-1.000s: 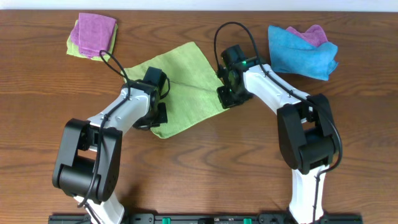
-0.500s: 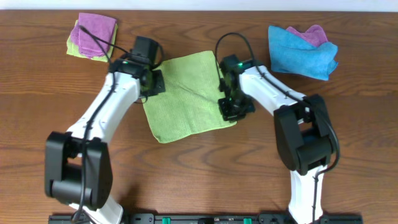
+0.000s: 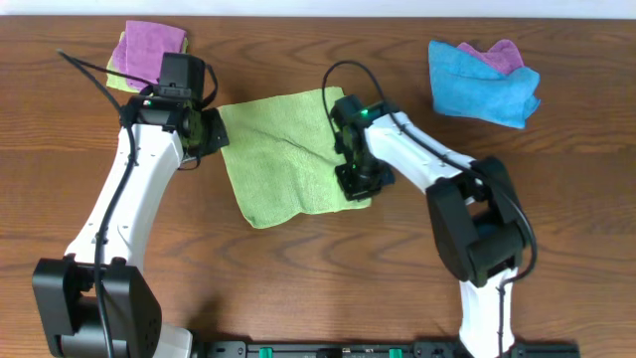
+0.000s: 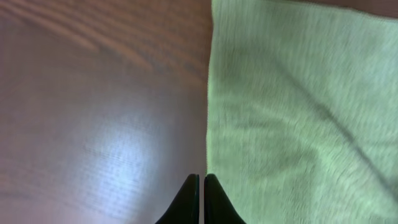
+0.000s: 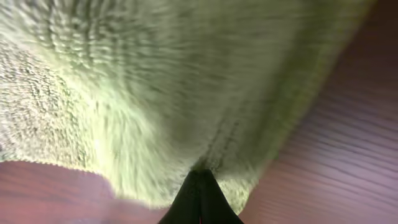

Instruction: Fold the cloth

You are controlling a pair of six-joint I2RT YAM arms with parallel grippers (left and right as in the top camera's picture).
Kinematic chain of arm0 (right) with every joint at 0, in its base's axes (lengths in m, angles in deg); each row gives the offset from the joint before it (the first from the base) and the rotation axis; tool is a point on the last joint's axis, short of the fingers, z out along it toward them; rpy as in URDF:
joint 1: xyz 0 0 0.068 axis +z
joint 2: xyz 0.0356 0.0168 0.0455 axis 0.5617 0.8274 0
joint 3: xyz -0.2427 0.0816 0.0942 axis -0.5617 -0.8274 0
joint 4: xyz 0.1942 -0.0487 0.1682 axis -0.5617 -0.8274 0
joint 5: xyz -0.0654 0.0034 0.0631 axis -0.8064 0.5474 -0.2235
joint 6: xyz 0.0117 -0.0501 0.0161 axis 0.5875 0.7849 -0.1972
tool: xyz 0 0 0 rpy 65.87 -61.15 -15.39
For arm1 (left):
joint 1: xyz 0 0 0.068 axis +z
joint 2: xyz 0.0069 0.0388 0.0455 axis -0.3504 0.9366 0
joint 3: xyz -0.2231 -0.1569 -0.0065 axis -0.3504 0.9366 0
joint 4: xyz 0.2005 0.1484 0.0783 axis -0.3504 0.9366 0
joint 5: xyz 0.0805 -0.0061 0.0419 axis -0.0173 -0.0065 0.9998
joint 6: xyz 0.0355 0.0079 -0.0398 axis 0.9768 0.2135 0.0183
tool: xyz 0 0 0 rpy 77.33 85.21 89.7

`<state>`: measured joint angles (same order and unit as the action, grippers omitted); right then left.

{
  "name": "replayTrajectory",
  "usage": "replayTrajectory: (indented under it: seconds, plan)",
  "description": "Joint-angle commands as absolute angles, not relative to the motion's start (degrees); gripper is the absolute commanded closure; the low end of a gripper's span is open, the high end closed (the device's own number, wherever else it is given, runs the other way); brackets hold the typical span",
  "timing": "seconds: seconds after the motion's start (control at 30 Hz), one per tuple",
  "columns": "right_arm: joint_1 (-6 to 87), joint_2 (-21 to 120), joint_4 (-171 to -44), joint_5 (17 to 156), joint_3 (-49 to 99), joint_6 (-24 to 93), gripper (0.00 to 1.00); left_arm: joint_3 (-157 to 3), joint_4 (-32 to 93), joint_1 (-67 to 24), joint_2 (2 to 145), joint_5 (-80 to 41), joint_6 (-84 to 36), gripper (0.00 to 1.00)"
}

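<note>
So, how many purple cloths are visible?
2: one purple cloth atop a folded green cloth, top left; another beside the bright blue cloth, top right. Others may be hidden.

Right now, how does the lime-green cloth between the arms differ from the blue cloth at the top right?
The lime-green cloth lies spread nearly flat; the blue cloth is bunched in a heap. The right gripper has its jaws shut on the lime-green cloth's edge; nothing touches the blue cloth but a purple cloth tucked against it. Both are plain towels on the wooden table.
</note>
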<state>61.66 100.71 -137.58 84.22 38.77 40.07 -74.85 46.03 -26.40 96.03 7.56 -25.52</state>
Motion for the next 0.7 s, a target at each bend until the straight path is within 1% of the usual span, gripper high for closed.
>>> replayTrajectory:
  seconds: [0.0, 0.07, 0.1, 0.17, 0.27, 0.3, 0.33, 0.43, 0.5, 0.57, 0.67]
  plan:
    - [59.5, 94.6, -138.2, 81.7, 40.4, 40.8, 0.99, -73.4, 46.7, -26.4, 95.8, 5.1, -25.4, 0.94]
    - [58.7, 92.5, -138.7, 81.7, 40.4, 42.2, 0.98, -72.6, 46.4, -26.6, 95.8, 1.6, -25.6, 0.94]
    - [58.4, 91.2, -138.9, 81.7, 40.4, 42.6, 0.88, -72.2, 46.2, -26.9, 95.8, -0.2, -25.8, 0.94]
    - [57.7, 89.1, -139.0, 81.7, 40.4, 43.2, 0.63, -71.4, 46.3, -27.7, 95.8, -1.0, -26.6, 0.94]
    - [56.3, 86.1, -139.5, 81.8, 40.3, 44.2, 0.44, -70.0, 47.4, -28.7, 95.8, -1.1, -28.7, 0.94]
    - [55.7, 85.4, -140.0, 81.8, 40.3, 44.3, 0.40, -69.4, 47.9, -28.8, 95.7, -1.9, -29.5, 0.94]
    - [54.8, 84.8, -140.8, 82.8, 40.3, 45.0, 0.39, -68.5, 48.1, -28.8, 95.4, -3.3, -29.8, 0.94]
    - [51.4, 84.5, -142.2, 90.7, 39.7, 48.8, 0.44, -64.6, 47.3, -28.8, 93.8, -6.1, -30.5, 0.94]
    - [48.4, 84.5, -141.4, 95.1, 37.9, 50.4, 0.45, -60.6, 46.4, -28.8, 91.9, -6.7, -31.0, 0.94]
    - [45.6, 84.5, -139.7, 99.5, 35.6, 51.2, 0.44, -56.2, 44.4, -28.8, 89.6, -8.0, -32.5, 0.94]
    - [43.2, 84.5, -138.1, 105.9, 33.0, 53.8, 0.42, -50.4, 38.4, -28.8, 86.3, -13.6, -34.3, 0.94]
